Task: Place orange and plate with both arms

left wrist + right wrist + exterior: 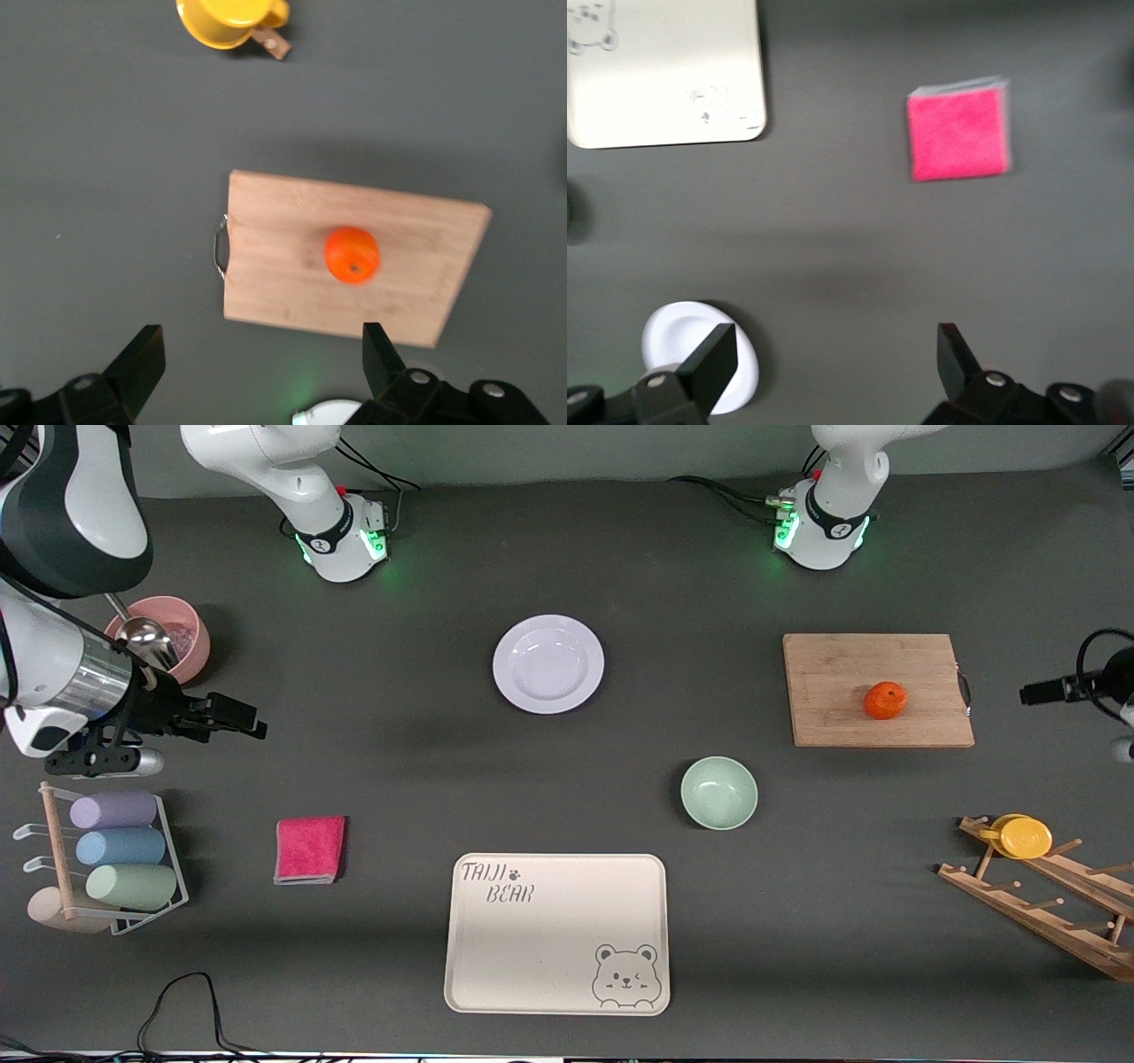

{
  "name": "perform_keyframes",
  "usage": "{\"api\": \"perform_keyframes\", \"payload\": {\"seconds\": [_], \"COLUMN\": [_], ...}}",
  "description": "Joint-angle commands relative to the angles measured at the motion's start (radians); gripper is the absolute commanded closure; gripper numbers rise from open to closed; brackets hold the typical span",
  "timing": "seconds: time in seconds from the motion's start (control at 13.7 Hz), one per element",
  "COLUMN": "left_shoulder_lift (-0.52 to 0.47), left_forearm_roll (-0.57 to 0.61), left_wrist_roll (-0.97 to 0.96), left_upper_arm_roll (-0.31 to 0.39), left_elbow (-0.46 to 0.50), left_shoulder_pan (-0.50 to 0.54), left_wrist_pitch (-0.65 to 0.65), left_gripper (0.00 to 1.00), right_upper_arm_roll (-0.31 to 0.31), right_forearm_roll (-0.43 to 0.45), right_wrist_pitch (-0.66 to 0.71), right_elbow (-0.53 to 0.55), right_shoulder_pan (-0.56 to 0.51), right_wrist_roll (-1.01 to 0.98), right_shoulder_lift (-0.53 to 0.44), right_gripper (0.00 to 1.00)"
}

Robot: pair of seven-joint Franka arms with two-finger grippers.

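L hand (pixel 257 367) wide, empty, over table beside board (pixel 292 266) | orange (pixel 353 255) on board | R hand (pixel 833 367) wide, empty, up over table; plate (pixel 548 664) mid-table, apart.

the only readable writing stands on the cream rectangular plastic tray (pixel 556 934) in the lower middle of the front view. in its upper left corner are the outlined capitals "taiji", a small paw print sign, and "bear" on the line beneath. a line-drawn winking bear face sits in the tray's lower right corner. no other text, brand or number can be read.
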State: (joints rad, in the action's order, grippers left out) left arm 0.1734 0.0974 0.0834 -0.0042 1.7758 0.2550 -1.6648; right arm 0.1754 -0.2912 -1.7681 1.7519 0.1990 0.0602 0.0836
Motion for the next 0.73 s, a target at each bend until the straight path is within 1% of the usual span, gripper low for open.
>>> {"api": "perform_keyframes", "payload": {"seconds": [0.0, 0.15, 0.29, 0.37, 0.51, 0.66], "left_shoulder_lift": [-0.063, -0.086, -0.112, -0.118, -0.118, -0.127], "left_forearm_roll": [-0.033, -0.083, -0.085, -0.082, -0.077, -0.079], "left_wrist_roll": [0.006, 0.003, -0.031, -0.063, -0.076, -0.077], "left_upper_arm_roll": [-0.011, -0.01, -0.017, -0.022, -0.022, -0.022], "left_elbow": [0.173, 0.246, 0.348, 0.391, 0.425, 0.465], "left_shoulder_pan": [0.035, 0.033, 0.021, 0.007, -0.007, -0.02], "left_wrist_pitch": [-0.11, -0.162, -0.289, -0.349, -0.371, -0.385], "left_gripper": [0.01, 0.01, 0.01, 0.01, 0.01, 0.01], "right_upper_arm_roll": [0.033, 0.033, 0.035, 0.039, 0.044, 0.046], "right_forearm_roll": [-0.117, -0.158, -0.233, -0.253, -0.275, -0.363], "right_wrist_pitch": [-0.008, -0.02, -0.028, -0.043, -0.068, -0.071], "right_elbow": [0.035, 0.047, 0.047, 0.047, 0.046, 0.044], "right_shoulder_pan": [0.002, 0.004, 0.002, 0.0, -0.001, -0.006], "right_wrist_roll": [0.021, 0.02, 0.009, 0.006, 0.003, -0.023], "right_shoulder_lift": [0.011, 0.039, 0.086, 0.106, 0.148, 0.192], "right_gripper": [0.0, 0.0, 0.0, 0.0, 0.0, 0.0]}}
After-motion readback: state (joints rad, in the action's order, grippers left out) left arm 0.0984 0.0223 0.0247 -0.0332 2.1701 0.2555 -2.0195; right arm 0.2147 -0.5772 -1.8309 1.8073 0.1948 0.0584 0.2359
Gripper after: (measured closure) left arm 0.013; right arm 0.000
